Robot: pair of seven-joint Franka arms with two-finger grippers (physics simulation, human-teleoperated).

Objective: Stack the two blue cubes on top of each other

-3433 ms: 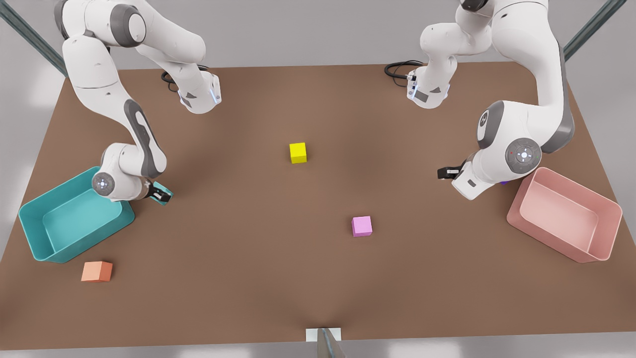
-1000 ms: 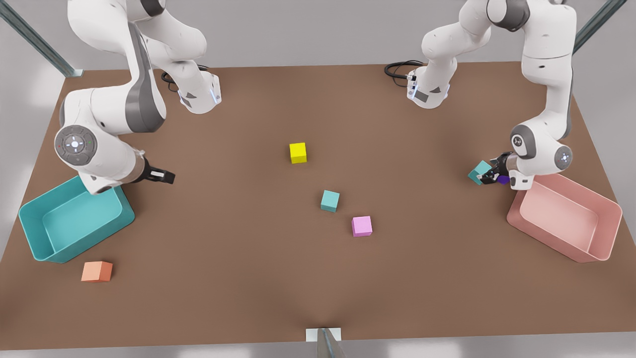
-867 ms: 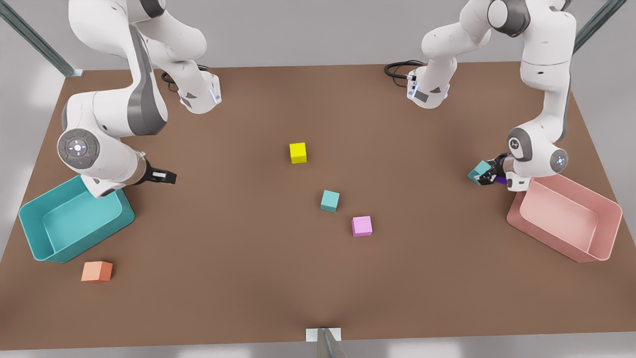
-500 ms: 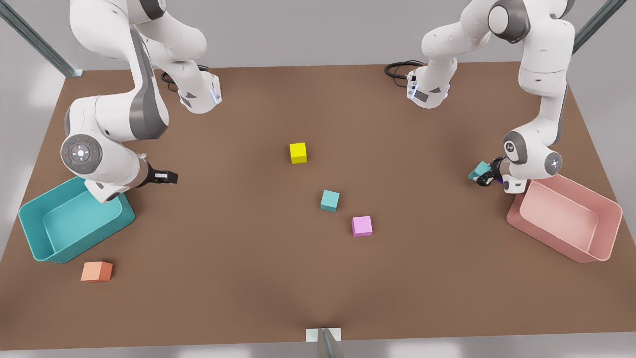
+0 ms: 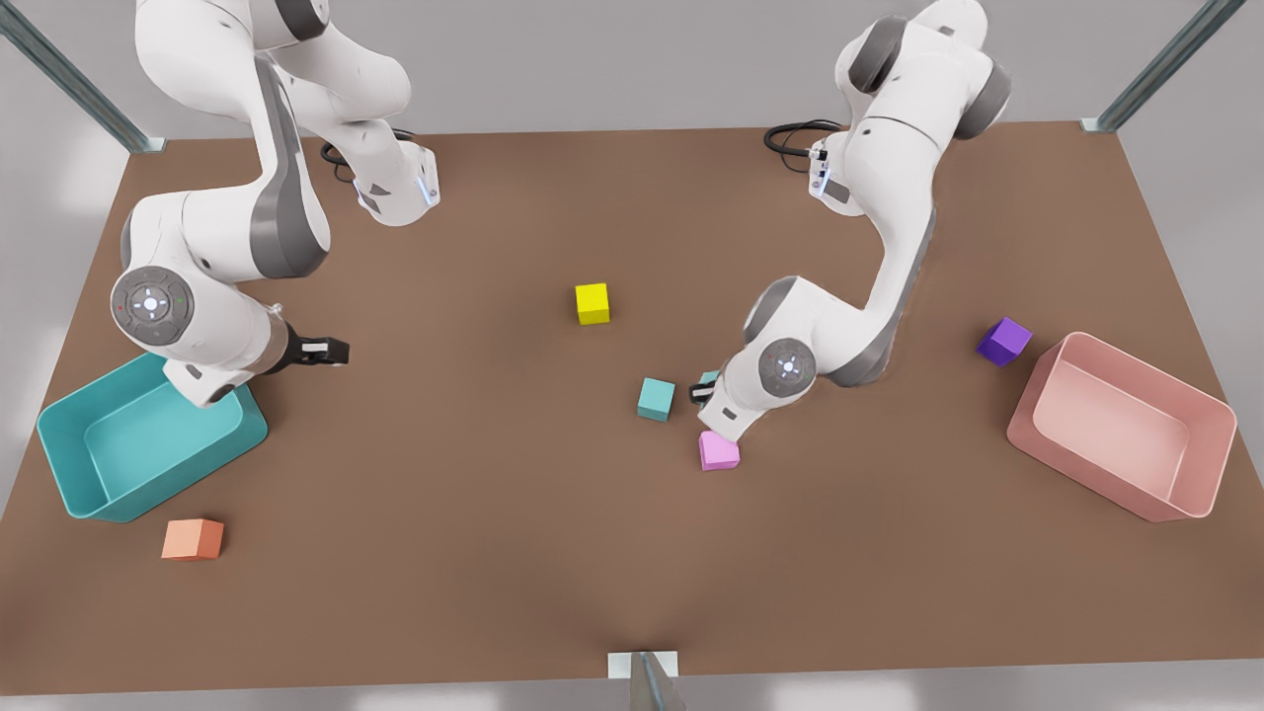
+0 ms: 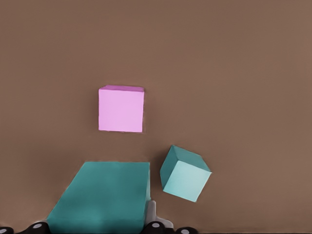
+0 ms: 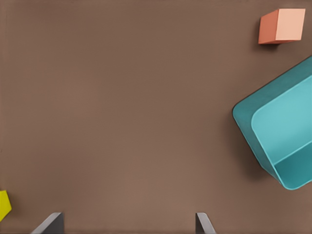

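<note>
Two blue cubes are in play, and neither is on the other yet. Start at the pink cube [image 5: 718,452]: the left arm's wrist hangs right over its far corner, so a careless drop or swing there could shove it, and it would likely skid.

Just beyond the pink cube, the left gripper [image 5: 702,392] has its fingers clamped on the carried blue cube [image 6: 102,197], which is off the table. In the left wrist view that cube looks square to the pink one.

Beyond the pink cube and toward the front view's left sits the resting blue cube [image 5: 656,398], flat on the table, apart from its neighbours and turned at an angle. That twist is the worry. If the carried cube goes down unaligned or off-centre, its corners overhang and it may tip or slide off. Come in too low, and a finger could knock the base cube away.

Both cubes are plain, sharp-edged teal with paler tops, the same size as the pink one.

Well off to the front view's left of the pink cube, the right gripper [image 5: 326,351] waits with fingers spread wide and nothing between them.
</note>
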